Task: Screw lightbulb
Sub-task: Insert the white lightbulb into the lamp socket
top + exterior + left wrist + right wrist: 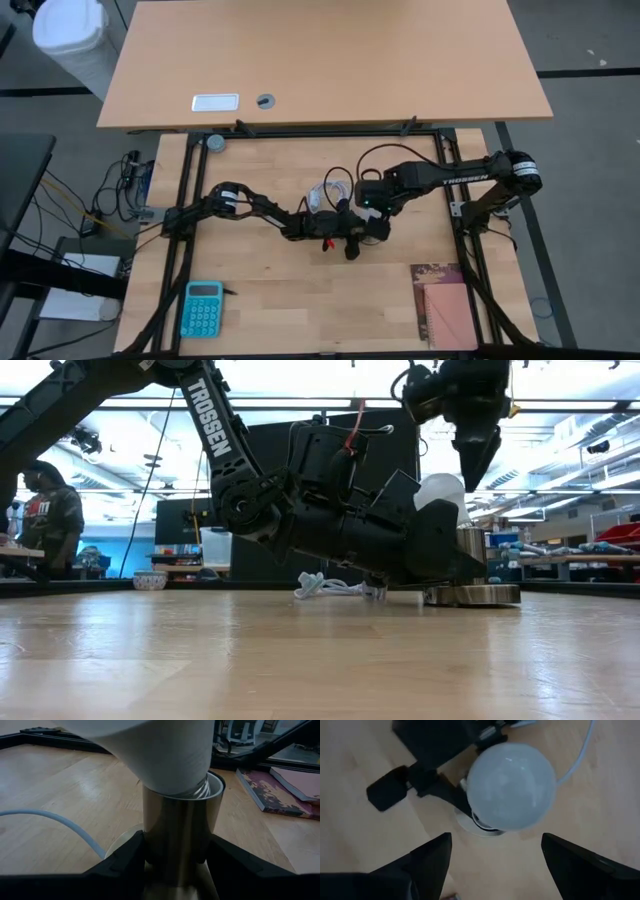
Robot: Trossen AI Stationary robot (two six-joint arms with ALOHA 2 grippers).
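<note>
The wooden bench [250,300] carried everything, with a second, paler desk [330,60] beyond its far edge. The left arm [250,207] reached low across the bench toward its middle, and the right arm [470,178] came in from the right edge to the same spot. A maroon book [447,305] lay near the front right corner and a teal calculator [203,308] near the front left corner. A coiled white cable [325,586] lay on the bench just behind the arms. Near the middle of the bench stood a brass-coloured socket [180,835] on a round flat base [478,595]. The left gripper [175,865] lay low at bench height, its fingers [120,865] partly apart and pressed against either side of the socket's tube, holding it. The lightbulb [511,786] sat upright in the top of the socket, its threaded neck inside the rim and its white globe upward, slightly tilted. The right gripper [495,865] hung directly above the bulb, pointing down, with its fingers [422,862] spread wide to either side of the globe and clear of it, holding nothing. In the room beyond the bench, a person [45,510] in dark clothes stood at the far left of the low view.
</note>
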